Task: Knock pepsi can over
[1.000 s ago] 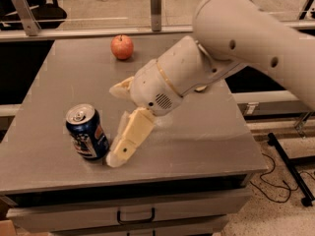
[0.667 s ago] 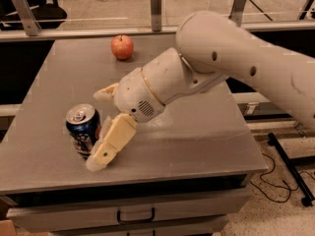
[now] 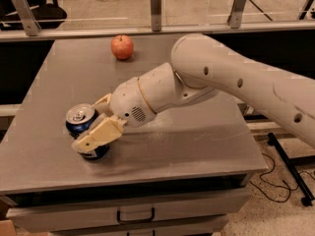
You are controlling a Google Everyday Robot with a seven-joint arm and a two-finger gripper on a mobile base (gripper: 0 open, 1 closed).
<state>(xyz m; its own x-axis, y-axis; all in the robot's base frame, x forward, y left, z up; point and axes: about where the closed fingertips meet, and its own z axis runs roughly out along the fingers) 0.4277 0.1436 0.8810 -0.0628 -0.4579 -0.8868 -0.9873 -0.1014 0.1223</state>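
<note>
The pepsi can point(image 3: 75, 126), dark blue with a silver top, stands near the front left of the grey table point(image 3: 197, 141). My gripper point(image 3: 88, 124) is at the can with its cream fingers spread. The near finger point(image 3: 98, 135) lies across the can's front side and touches it. The far finger point(image 3: 102, 102) sits just behind the can's right side. The gripper is closing, with the can between the fingers. The lower part of the can is partly hidden by the near finger.
A red apple point(image 3: 122, 46) sits at the back of the table, well away from the arm. A glass rail with metal posts point(image 3: 156, 6) runs behind the table. Drawers point(image 3: 135, 214) are under the front edge. Floor cables lie at the right.
The gripper has swung left and come up against the can, with the near finger now across its front. The can has stayed standing in about the same spot.
</note>
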